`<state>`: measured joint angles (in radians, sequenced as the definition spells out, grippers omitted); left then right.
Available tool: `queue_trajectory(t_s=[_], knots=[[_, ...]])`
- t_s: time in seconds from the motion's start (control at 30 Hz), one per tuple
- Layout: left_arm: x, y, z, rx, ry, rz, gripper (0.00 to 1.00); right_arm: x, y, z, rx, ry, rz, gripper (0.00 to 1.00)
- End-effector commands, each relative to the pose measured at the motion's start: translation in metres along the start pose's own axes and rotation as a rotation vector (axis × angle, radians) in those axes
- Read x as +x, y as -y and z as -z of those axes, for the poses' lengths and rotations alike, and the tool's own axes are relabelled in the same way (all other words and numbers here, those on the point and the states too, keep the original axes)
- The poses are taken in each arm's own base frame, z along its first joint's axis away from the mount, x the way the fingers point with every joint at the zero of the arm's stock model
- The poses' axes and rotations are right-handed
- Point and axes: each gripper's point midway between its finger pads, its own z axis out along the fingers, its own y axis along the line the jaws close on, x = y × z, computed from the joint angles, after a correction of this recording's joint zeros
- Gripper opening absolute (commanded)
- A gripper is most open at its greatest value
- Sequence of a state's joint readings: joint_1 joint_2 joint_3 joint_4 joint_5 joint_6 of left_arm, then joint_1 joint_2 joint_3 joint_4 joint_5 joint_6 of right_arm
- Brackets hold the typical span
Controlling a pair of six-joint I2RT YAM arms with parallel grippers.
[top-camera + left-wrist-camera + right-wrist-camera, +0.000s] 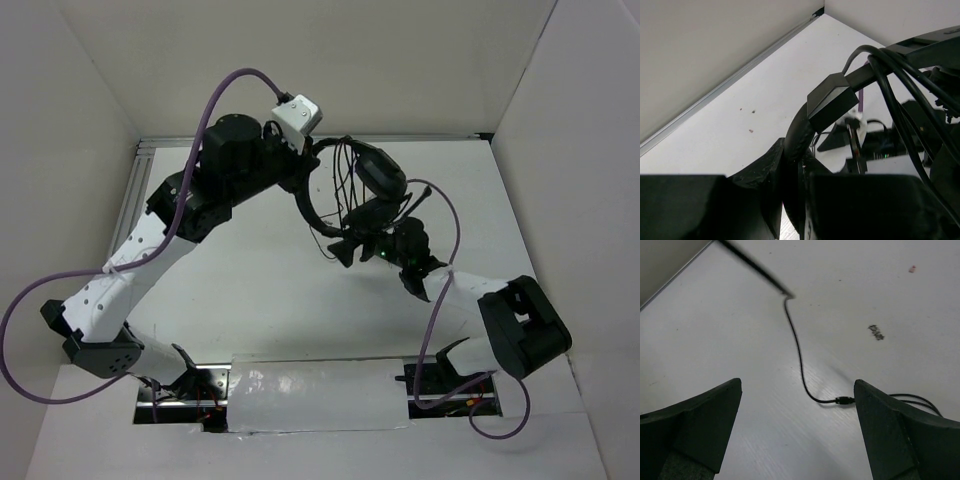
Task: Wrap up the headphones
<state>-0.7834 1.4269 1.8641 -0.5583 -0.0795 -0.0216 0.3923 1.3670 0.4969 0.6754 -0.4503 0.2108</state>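
Note:
The black headphones hang above the table at the back middle. My left gripper is shut on their curved headband, and turns of the thin black cord lie over the band near the earcup. My right gripper is open and empty, low over the table just in front of the headphones. Between its fingers the loose end of the cord lies on the table, with a small connector near the right finger.
White walls enclose the table on the left, back and right. A metal rail runs along the back left edge. Purple robot cables loop beside both arms. A small dark mark is on the tabletop.

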Motion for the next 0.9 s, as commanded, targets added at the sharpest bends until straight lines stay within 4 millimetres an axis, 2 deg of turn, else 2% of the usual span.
queue_trajectory(t_s=[0.0,0.1,0.13,0.17,0.2,0.23,0.27,0.3,0.33,0.4,0.43,0.5,0.53,0.57,0.63,0.67,0.7,0.73,0.77,0.8,0.87], knots=[[-0.031,-0.005,0.008,-0.007,0.075,0.072,0.0,-0.016,-0.011,-0.014,0.051,0.068,0.113,1.0],[-0.039,-0.003,0.012,0.003,0.067,0.094,0.0,-0.023,-0.023,-0.029,0.03,0.102,0.121,1.0],[-0.04,-0.004,0.012,-0.001,0.064,0.101,0.0,-0.014,-0.024,-0.035,0.016,0.075,0.101,1.0],[-0.045,-0.006,0.014,-0.011,0.076,0.101,0.0,-0.022,-0.029,-0.042,-0.007,0.081,0.104,1.0],[-0.047,-0.007,0.015,-0.02,0.081,0.1,0.0,-0.017,-0.036,-0.048,-0.022,0.054,0.102,1.0],[-0.053,-0.008,0.018,-0.024,0.09,0.105,0.0,-0.009,-0.034,-0.055,-0.001,0.026,0.1,1.0],[-0.057,-0.009,0.022,-0.028,0.099,0.105,0.0,-0.02,-0.037,-0.063,0.005,0.034,0.116,1.0],[-0.058,-0.008,0.023,-0.018,0.096,0.106,0.0,-0.014,-0.042,-0.068,0.013,0.005,0.116,1.0],[-0.067,-0.007,0.028,-0.008,0.118,0.106,0.0,-0.019,-0.04,-0.075,0.032,0.006,0.12,1.0],[-0.076,-0.005,0.034,0.003,0.141,0.107,0.0,-0.006,-0.037,-0.083,0.065,-0.051,0.114,1.0],[-0.083,-0.005,0.039,0.006,0.162,0.108,0.0,-0.018,-0.039,-0.09,0.074,-0.038,0.119,1.0],[-0.088,-0.005,0.043,0.012,0.175,0.107,0.0,0.0,-0.039,-0.099,0.087,-0.12,0.124,1.0],[-0.092,-0.005,0.047,0.012,0.188,0.109,0.0,-0.011,-0.039,-0.106,0.108,-0.109,0.137,0.99],[-0.094,-0.005,0.048,0.013,0.192,0.107,0.0,-0.003,-0.038,-0.108,0.126,-0.147,0.141,0.98],[-0.099,-0.004,0.053,0.018,0.207,0.112,0.0,-0.003,-0.04,-0.123,0.157,-0.169,0.148,0.95],[-0.102,-0.004,0.058,0.02,0.218,0.112,0.0,0.016,-0.035,-0.125,0.176,-0.238,0.143,0.9],[-0.105,-0.004,0.06,0.021,0.227,0.11,0.0,0.01,-0.035,-0.131,0.198,-0.231,0.131,0.82],[-0.107,-0.004,0.062,0.021,0.235,0.106,0.0,0.014,-0.035,-0.132,0.193,-0.245,0.123,0.75],[-0.108,-0.006,0.063,0.012,0.241,0.101,0.0,0.016,-0.036,-0.134,0.184,-0.235,0.109,0.64],[-0.109,-0.011,0.064,-0.011,0.242,0.102,0.0,0.026,-0.033,-0.13,0.189,-0.24,0.093,0.28],[-0.106,-0.016,0.062,-0.042,0.237,0.101,0.0,0.035,-0.03,-0.123,0.176,-0.231,0.082,0.0]])
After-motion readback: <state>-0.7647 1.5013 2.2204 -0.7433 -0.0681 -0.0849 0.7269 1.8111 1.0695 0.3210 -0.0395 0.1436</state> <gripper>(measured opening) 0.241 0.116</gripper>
